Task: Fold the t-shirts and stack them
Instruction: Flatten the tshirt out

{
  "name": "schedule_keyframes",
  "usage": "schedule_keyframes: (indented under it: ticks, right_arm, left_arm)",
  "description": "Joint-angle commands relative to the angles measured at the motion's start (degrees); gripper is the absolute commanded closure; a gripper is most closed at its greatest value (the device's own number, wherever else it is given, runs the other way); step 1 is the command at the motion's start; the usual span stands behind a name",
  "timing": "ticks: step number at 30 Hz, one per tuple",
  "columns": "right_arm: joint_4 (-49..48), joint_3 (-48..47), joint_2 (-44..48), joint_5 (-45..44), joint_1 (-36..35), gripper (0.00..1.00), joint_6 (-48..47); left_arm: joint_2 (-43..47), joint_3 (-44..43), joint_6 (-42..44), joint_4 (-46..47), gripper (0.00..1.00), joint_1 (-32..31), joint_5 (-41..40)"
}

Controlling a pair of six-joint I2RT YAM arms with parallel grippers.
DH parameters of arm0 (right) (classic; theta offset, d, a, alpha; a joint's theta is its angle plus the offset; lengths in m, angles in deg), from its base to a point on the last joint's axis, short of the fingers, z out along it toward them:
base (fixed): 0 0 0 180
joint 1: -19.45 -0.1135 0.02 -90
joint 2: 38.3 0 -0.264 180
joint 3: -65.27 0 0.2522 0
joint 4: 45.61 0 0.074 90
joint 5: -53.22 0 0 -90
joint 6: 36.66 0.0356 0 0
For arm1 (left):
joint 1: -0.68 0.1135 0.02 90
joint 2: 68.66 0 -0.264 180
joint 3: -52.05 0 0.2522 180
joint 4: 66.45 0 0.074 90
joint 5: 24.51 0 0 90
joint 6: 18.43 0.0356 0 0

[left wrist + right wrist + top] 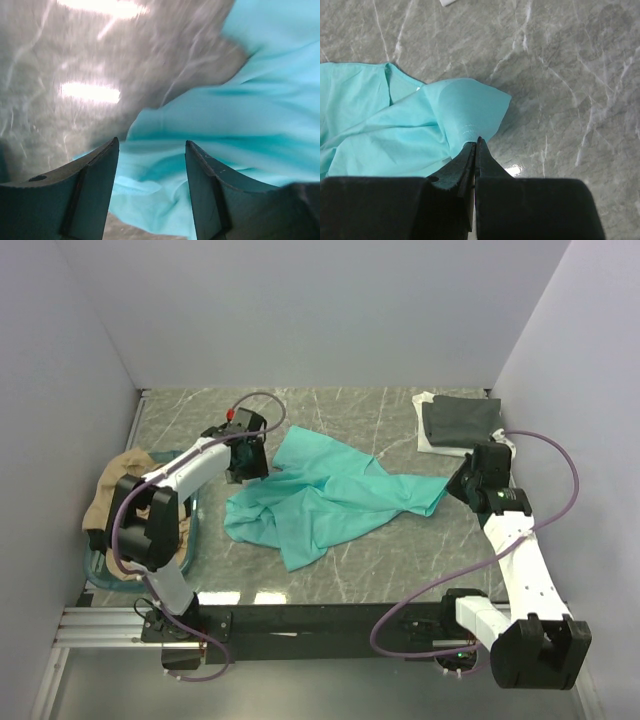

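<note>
A teal-green t-shirt (330, 498) lies crumpled and spread across the middle of the marble table. My right gripper (462, 487) is shut on its right corner (470, 107), pinching the cloth at the fingertips. My left gripper (243, 462) is open just above the shirt's upper left part (210, 130), with cloth showing between its fingers. A dark grey t-shirt (460, 420) lies folded on a white one (432, 440) at the back right. A tan t-shirt (120, 480) lies in the basket at the left.
A teal plastic basket (187, 540) stands at the left edge, partly behind my left arm. Purple cables loop off both arms. Grey walls close the table on three sides.
</note>
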Motion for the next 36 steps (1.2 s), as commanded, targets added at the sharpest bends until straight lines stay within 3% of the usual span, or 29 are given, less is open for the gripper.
schedule_keyframes:
  ticks: [1, 4, 9, 14, 23, 29, 36]
  right_arm:
    - [-0.38, -0.84, 3.15, -1.33, 0.11, 1.00, -0.07]
    - [-0.39, 0.65, 4.47, -0.98, 0.11, 1.00, 0.81]
    - [0.14, 2.41, 5.88, -1.24, 0.11, 1.00, 1.25]
    - [-0.38, 2.15, 4.39, -0.54, 0.11, 1.00, 0.99]
    - [-0.91, 1.79, 3.86, -0.36, 0.11, 1.00, 0.99]
    - [-1.09, 3.20, 4.04, 0.34, 0.11, 1.00, 1.60]
    - [-0.47, 2.68, 4.12, -0.45, 0.11, 1.00, 1.08]
  left_arm:
    - [0.04, -3.08, 0.13, 1.58, 0.39, 0.07, 2.49]
    - [1.00, 0.26, -2.24, 3.69, 0.39, -0.89, 8.99]
    - [7.74, 6.57, -7.68, 4.05, 0.38, -8.08, 7.25]
    - [11.99, 11.16, -10.86, 5.54, 0.38, -8.89, 9.44]
    - [14.71, 11.87, -14.20, 7.03, 0.39, -13.46, 10.84]
    - [10.15, 12.04, -13.94, 5.80, 0.39, -14.25, 12.87]
    - [10.93, 11.26, -13.06, 7.74, 0.40, -16.01, 14.45]
